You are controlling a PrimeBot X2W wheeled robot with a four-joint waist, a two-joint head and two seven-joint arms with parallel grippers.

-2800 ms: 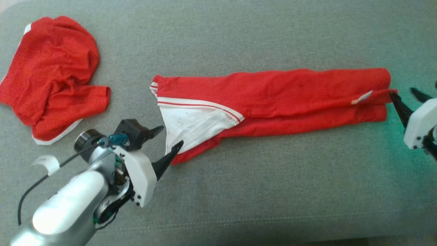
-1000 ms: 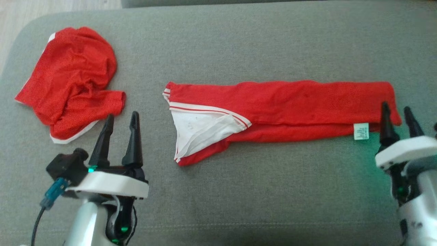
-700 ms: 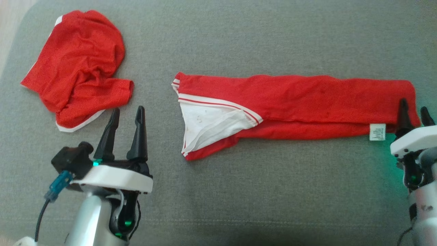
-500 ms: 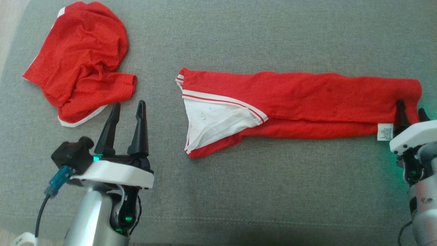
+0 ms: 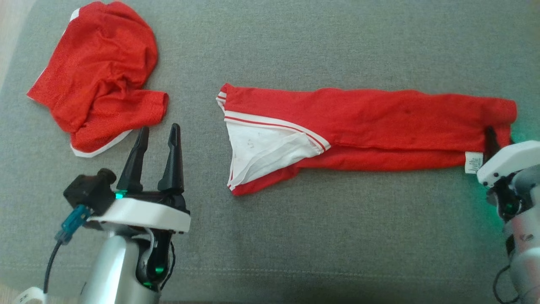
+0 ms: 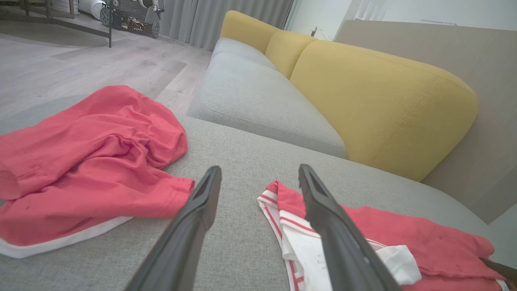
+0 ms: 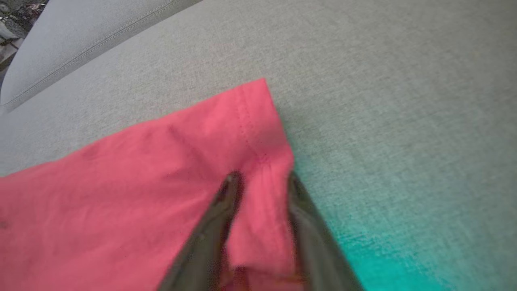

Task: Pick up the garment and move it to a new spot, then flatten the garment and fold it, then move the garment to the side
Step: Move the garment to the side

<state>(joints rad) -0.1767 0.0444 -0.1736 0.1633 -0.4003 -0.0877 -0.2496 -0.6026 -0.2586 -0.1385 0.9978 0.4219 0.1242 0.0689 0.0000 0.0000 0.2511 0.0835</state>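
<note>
1. Crumpled red mesh garment with white trim [image 5: 95,71]: just beyond the left gripper's tips, untouched.
2. Left gripper [image 5: 159,128]: jaws wide apart, empty.
3. Long folded red cloth garment with white collar [image 5: 379,122]: collar end to the right of the left gripper, hem corner between the right gripper's fingers.
4. Right gripper [image 7: 262,176]: jaws apart astride the hem corner. Risk: pinching only the top layer, so the fold opens on lifting.

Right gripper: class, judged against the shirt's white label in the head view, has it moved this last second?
Yes: the right gripper has shifted left, nearer the white label on the folded red shirt.
</note>
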